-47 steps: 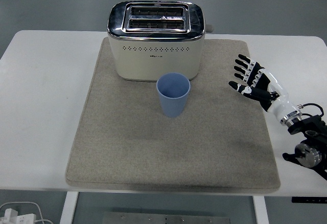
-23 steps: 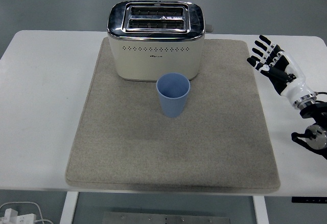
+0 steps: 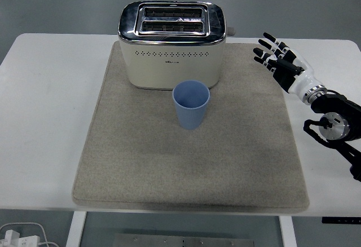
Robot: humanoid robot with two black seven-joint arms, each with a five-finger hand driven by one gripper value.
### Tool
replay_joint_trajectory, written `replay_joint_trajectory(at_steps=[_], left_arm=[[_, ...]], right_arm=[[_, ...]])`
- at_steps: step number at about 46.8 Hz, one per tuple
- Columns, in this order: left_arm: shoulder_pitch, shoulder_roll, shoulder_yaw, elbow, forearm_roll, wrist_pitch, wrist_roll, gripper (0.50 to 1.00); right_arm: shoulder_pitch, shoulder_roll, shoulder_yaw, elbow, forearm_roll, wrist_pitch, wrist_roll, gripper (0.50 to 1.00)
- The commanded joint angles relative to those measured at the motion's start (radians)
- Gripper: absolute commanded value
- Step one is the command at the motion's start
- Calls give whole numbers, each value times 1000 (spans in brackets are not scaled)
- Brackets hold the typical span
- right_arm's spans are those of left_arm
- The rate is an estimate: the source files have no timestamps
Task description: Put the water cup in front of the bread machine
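Note:
A blue water cup [image 3: 191,104] stands upright on the grey mat [image 3: 141,168], just in front of the cream bread machine [image 3: 172,45] with its chrome top. My right hand [image 3: 277,58] hovers over the mat's far right corner, well to the right of the cup, fingers spread and holding nothing. The left arm does not show.
The mat covers most of the white table [image 3: 45,106]. White cables and a plug [image 3: 17,237] lie on the floor below the table's near left corner.
My right hand has risen a little at the table's right side, then turned so its fingers point up and left over the mat's far right corner. The cup has stayed put.

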Motion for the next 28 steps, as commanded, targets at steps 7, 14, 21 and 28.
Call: replay_joint_trajectory(at_steps=[7, 14, 21, 28], left_arm=[[0, 0, 0, -2, 2, 0, 0, 1000], [0, 0, 0, -2, 0, 0, 0, 1000], [1, 0, 0, -2, 2, 0, 0, 1000], [1, 0, 0, -2, 0, 0, 0, 1000]], right_arm=[[19, 77, 9, -77, 16, -8, 8, 930], [25, 112, 15, -126, 16, 1, 15, 928], [60, 131, 12, -163, 16, 0, 14, 930], [91, 142, 7, -207, 16, 3, 11, 930]])
